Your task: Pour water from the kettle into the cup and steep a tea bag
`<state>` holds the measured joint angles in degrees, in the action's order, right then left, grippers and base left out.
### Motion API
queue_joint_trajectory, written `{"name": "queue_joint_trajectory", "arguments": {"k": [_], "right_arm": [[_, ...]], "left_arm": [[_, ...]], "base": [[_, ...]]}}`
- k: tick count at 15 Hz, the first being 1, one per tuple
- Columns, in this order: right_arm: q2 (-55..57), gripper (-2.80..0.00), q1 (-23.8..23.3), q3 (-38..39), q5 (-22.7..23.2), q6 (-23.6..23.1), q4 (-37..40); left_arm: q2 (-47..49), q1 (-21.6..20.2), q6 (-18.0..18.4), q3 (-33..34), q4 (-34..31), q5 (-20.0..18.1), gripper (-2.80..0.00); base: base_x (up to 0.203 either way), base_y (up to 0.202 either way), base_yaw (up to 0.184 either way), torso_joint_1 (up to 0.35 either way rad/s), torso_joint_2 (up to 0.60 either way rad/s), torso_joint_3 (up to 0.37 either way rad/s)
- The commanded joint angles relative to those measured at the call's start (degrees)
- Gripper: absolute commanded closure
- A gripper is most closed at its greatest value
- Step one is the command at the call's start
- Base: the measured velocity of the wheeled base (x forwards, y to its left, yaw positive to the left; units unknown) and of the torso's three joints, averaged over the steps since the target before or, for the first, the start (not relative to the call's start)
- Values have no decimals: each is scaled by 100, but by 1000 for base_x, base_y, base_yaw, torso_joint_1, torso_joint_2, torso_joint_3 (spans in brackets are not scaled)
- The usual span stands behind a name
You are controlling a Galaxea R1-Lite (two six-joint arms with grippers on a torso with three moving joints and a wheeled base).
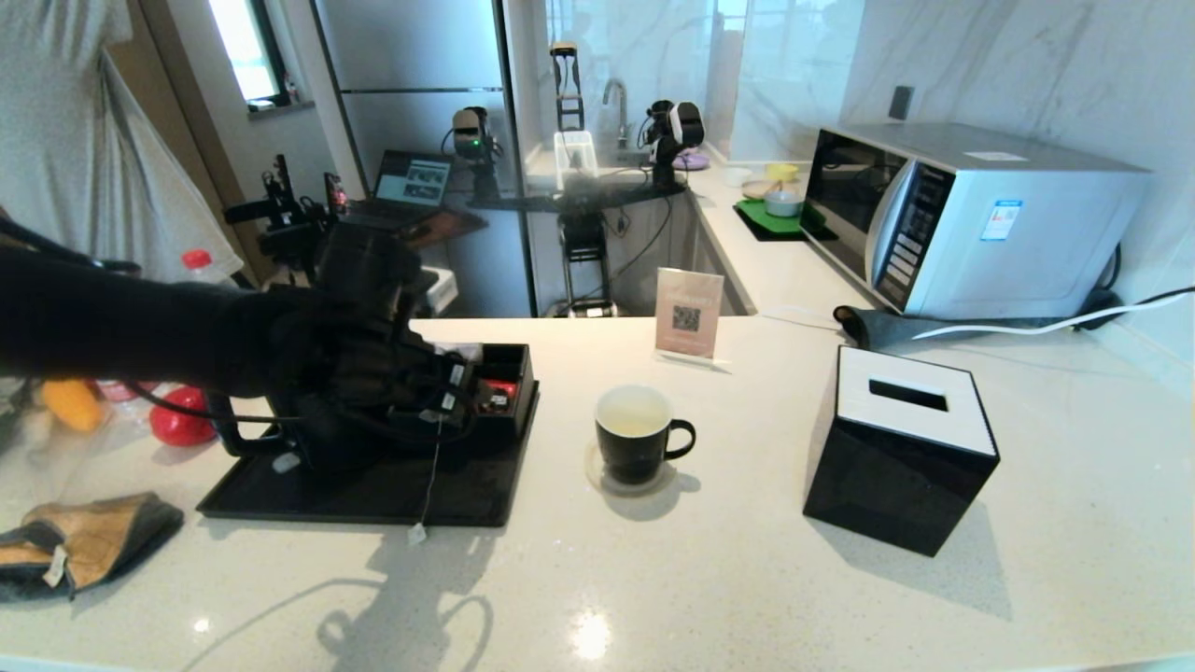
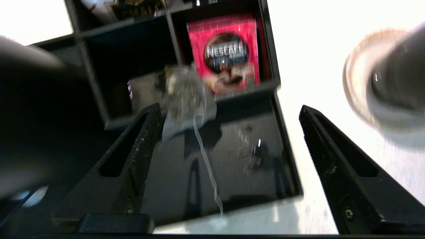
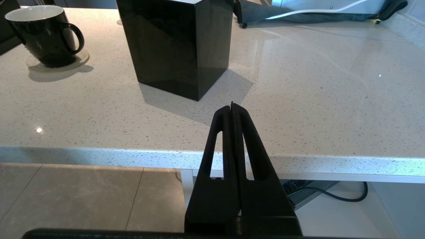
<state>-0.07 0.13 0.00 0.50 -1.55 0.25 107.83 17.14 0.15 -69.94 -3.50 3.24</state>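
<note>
My left gripper hovers open over the black tray, in front of the black organizer box. The greyish tea bag sits by the tip of one finger; whether it touches, I cannot tell. Its white string hangs down to the paper tag past the tray's front edge. Behind my arm stands the black kettle, with only its handle clear. The black cup is on a coaster to the right, pale liquid inside. My right gripper is shut and empty, parked at the counter's front edge.
A black tissue box stands right of the cup, with a microwave behind it. A small sign is behind the cup. A red Nescafe packet lies in the organizer. An oven mitt lies at the front left.
</note>
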Motion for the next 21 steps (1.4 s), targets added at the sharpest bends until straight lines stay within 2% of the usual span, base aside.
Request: {"name": "queue_joint_trajectory", "arguments": {"k": [1, 10, 21], "right_arm": [[7, 0, 4, 0, 3, -4, 1], [7, 0, 4, 0, 3, -3, 1], [7, 0, 3, 0, 3, -3, 1]], "left_arm": [[399, -16, -137, -130, 58, 35, -280], [733, -316, -181, -160, 649, 159, -280], [898, -325, -174, -160, 702, 133, -280]], "base": [[0, 0, 0, 0, 0, 0], [0, 0, 0, 0, 0, 0], [0, 0, 0, 0, 0, 0]]}}
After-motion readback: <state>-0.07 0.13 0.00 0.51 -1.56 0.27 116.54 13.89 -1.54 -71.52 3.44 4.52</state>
